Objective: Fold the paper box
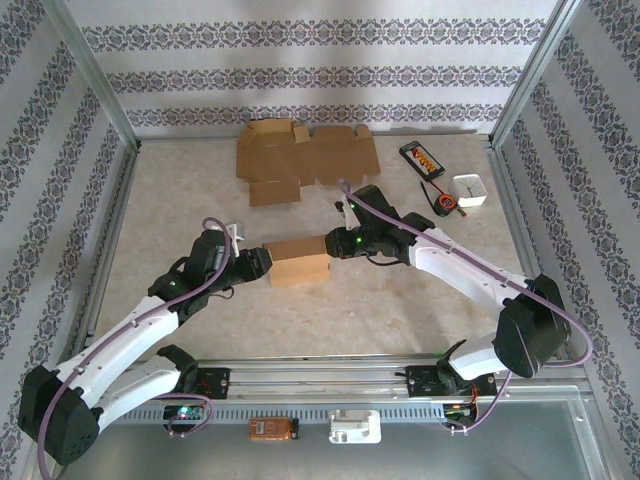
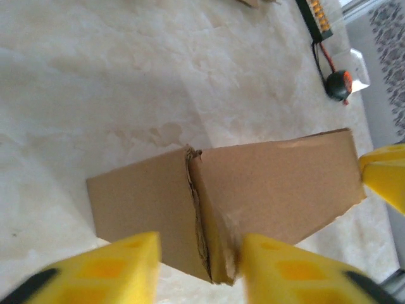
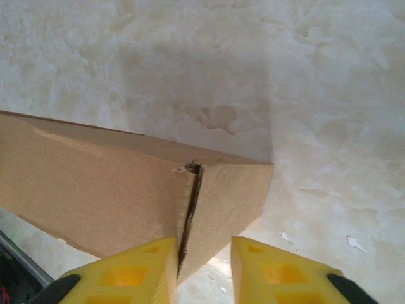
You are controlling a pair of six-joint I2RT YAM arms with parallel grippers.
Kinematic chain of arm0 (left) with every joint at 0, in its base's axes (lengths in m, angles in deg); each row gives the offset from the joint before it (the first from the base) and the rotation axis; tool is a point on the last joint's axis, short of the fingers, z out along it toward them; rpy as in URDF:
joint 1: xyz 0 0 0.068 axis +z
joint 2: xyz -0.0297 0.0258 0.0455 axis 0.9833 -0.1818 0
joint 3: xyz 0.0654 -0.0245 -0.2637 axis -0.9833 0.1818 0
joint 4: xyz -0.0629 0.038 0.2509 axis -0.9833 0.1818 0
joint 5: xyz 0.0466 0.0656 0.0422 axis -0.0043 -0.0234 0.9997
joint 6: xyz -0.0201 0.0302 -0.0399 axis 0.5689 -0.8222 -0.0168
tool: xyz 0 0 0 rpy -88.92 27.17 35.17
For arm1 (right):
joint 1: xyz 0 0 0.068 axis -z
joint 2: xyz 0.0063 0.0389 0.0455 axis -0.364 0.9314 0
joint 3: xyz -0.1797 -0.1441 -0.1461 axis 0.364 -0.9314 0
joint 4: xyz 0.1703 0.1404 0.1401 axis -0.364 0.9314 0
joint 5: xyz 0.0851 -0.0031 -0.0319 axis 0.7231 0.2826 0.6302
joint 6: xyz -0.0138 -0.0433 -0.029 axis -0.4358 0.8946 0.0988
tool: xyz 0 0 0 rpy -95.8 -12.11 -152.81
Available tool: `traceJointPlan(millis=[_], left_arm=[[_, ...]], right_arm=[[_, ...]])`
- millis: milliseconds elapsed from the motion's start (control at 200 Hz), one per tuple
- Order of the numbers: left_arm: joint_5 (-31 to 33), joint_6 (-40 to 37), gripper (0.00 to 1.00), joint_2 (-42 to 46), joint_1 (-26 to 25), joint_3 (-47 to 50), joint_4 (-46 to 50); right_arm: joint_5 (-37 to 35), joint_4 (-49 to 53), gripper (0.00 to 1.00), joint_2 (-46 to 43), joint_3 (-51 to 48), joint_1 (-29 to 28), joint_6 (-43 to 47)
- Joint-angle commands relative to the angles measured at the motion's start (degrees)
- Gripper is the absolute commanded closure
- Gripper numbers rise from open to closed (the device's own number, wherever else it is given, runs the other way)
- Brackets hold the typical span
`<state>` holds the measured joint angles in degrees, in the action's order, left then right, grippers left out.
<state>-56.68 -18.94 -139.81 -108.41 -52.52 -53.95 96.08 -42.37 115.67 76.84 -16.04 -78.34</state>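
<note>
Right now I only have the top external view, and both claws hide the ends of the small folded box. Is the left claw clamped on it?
Observer: No. In the left wrist view the left claw is open. A corner of the box sits between its fingers, with bare table showing on one side.
Operator: And the right one?
Observer: The right claw is open as well. In its wrist view it straddles the corner at the other end of the box.
Operator: Are the ends fully closed?
Observer: Not quite. A dark, ragged seam gapes at that corner.
</note>
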Motion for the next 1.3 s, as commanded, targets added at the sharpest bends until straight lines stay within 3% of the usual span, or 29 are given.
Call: traceJointPlan(millis=[0, 150, 360, 440, 610, 750, 869, 1074, 1294], left_arm=[[0.15, -2.54, 0.44, 0.18, -0.61, -3.68, 4.22], [1.76, -3.41, 0.25, 0.37, -0.56, -4.05, 1.47], [1.31, -2.78, 0.21, -4.06, -0.56, -4.53, -1.94], [-0.73, -1.96, 0.28, -5.47, -0.56, -4.01, -3.34], [-9.59, -1.3, 0.47, -5.27, -0.66, -2.5, -2.66], [-15.61, 2.43, 0.53, -0.3, -1.56, 1.56, -2.98], [-14.92, 5.16, 0.53, 4.89, -4.78, 4.27, -0.2], [-6.47, 4.72, 0.29, 9.93, -8.62, 4.57, 5.48], [-2.85, 5.02, 0.15, 2.64, -9.87, 4.96, 5.34]], right_arm=[[0.17, 2.26, 0.63, -1.58, 1.25, -0.93, 0.37], [-0.48, -0.37, 0.52, -1.32, 2.43, -0.49, 0.02], [1.62, -1.98, 0.49, 3.89, 5.16, -0.01, 0.19], [2.82, -2.29, 0.51, 5.01, 5.07, -0.23, -0.02], [3.96, -1.01, 0.64, 2.17, 1.18, -1.22, -0.41], [3.75, -0.16, 0.69, -5.25, -5.18, -3.21, -3.34], [3.14, 2.54, 0.66, -10.94, -10.22, -5.38, -6.61], [1.34, 3.17, 0.53, -16.9, -15.82, -6.16, -11.04], [2.68, 0.97, 0.36, -11.16, -17.4, -6.16, -10.77]])
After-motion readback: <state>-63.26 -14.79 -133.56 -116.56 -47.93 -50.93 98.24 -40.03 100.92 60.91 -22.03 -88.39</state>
